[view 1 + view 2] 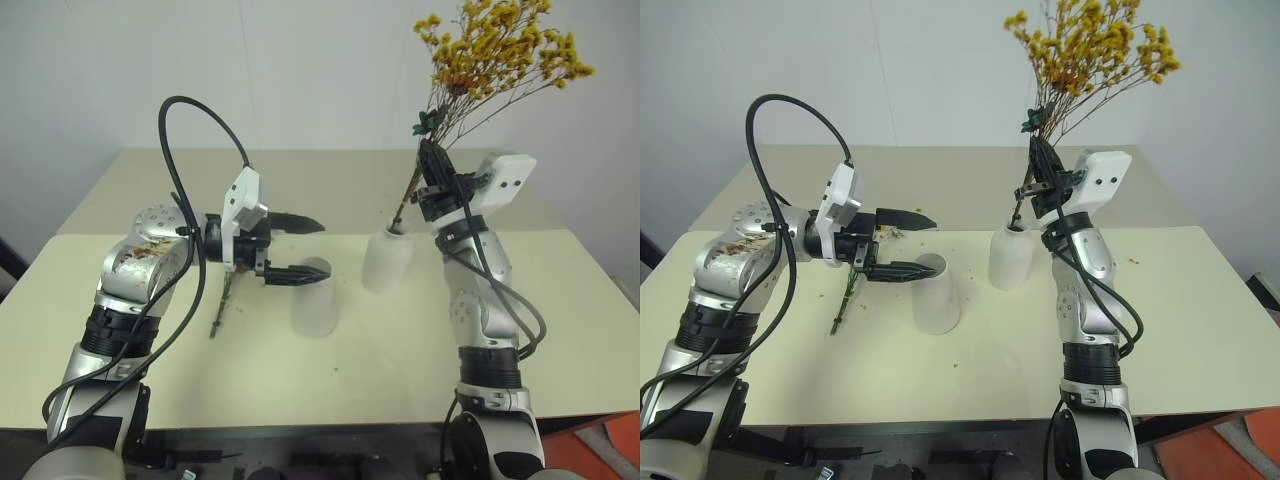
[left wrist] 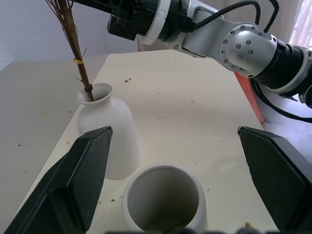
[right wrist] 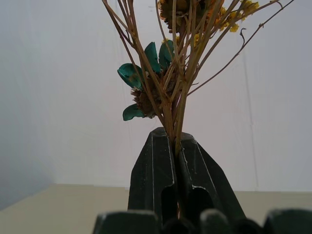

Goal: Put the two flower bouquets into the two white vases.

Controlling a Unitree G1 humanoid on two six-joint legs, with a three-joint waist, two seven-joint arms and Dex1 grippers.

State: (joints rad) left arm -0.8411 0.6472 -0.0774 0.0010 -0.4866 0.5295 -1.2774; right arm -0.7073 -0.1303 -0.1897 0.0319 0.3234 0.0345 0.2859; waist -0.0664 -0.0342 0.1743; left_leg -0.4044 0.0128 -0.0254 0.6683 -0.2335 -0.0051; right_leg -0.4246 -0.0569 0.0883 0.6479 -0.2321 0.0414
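Right of centre, the right gripper has its fingers clamped on the yellow bouquet, whose stems reach into the narrow-necked vase. The left gripper spreads wide, empty, above the wide-mouthed vase. The grey-green sprig lies on the worktop, centre-left.

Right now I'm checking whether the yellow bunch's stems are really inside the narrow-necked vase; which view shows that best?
The left wrist view: the stems enter the mouth of the narrow-necked vase, seen from just above. Both eye views show the vase from farther off; the right wrist view shows the stems clamped in the right hand.
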